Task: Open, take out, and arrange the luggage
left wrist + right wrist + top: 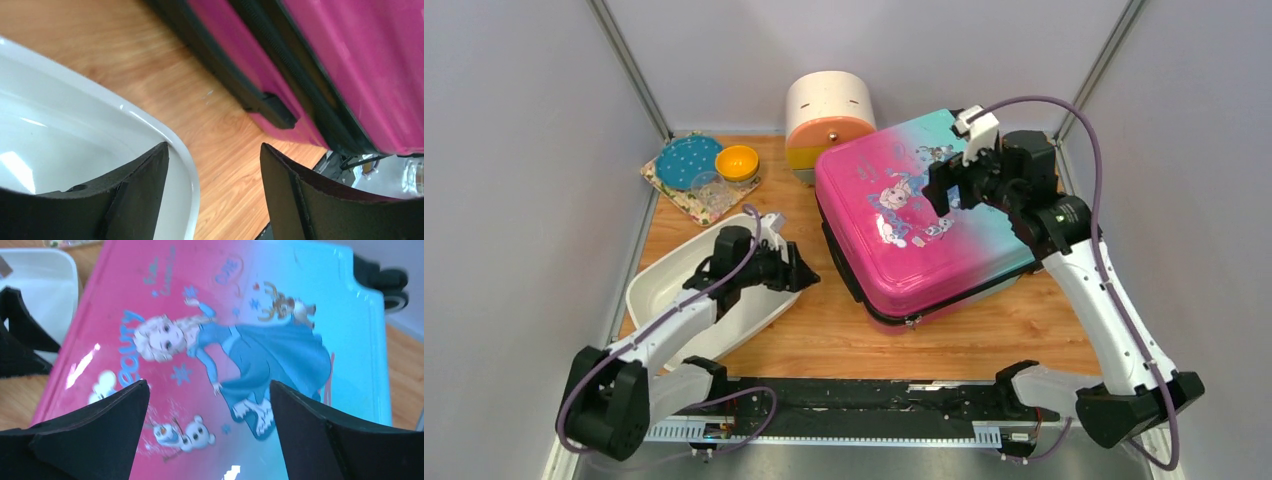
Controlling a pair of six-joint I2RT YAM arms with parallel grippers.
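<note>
Right pincer (209, 390) spread, above closed luggage (894, 262)

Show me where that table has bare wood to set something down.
The widest bare strip of table lies in front, between the suitcase, the white basin and the arms' base rail. The gap between basin and suitcase is narrower, with the left gripper in it. Crowded: the back, with the cabinet beside the suitcase and dishes on a mat.

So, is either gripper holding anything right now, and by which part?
Nothing is held: left gripper open beside the pink-to-teal hard-shell suitcase, right gripper open above it.
</note>
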